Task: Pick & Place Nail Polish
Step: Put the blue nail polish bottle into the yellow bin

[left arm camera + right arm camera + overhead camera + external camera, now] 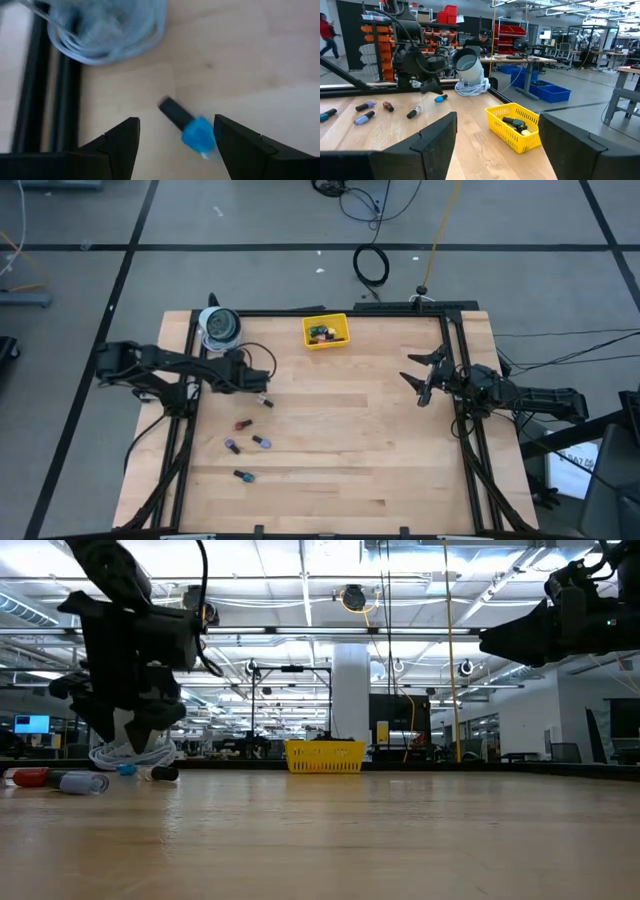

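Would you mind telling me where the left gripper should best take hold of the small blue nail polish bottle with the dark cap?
Probably from straight above, closing across the blue body of the small blue nail polish bottle with the dark cap. It lies flat on the wooden table, between the open fingers of the left gripper; the body looks wider than the narrow cap.

Pale wood table [350, 430], black frame rails [455, 395] along both sides and the far edge. Yellow rectangular tray [326, 331] at 12 o'clock near the far edge. Grey-white hollow cylinder [220, 326] at 10 o'clock in the far-left corner, loose coil of clear cable [107, 30] at its base. Black cable loop [371, 265] on floor beyond.
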Robot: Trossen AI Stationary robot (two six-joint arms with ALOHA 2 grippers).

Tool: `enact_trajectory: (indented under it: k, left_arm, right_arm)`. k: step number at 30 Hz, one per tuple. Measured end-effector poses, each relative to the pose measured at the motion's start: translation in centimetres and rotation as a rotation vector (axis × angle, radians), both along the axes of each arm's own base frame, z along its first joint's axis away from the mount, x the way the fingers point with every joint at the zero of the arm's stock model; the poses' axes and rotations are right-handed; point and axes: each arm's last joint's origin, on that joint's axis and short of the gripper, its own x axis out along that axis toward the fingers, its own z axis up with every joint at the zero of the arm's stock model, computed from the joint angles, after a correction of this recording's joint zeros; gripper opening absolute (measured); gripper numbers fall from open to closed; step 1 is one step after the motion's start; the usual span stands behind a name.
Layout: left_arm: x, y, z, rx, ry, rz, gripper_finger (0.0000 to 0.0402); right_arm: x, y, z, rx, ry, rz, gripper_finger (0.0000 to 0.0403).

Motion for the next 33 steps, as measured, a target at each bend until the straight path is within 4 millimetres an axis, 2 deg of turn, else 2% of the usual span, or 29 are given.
enact_trajectory:
  k: [6, 16, 33]
  left_arm:
    - [0.7, 1.1, -1.3, 0.064, 0.046, -0.003, 0.0246]
    - [0.9, 1.9, -2.9, -0.077, 0.13, -0.033, 0.0246]
    - [1.5, -0.1, -3.0, -0.167, 0.066, -0.049, 0.0244]
  right_arm:
    - [0.0, 0.0, 0.0, 0.0, 0.0, 0.0, 0.0267]
    - [0.0, 0.0, 0.0, 0.0, 0.001, 0.0, 0.0267]
    - [0.0, 0.0, -0.1, 0.001, 0.006, 0.0, 0.0267]
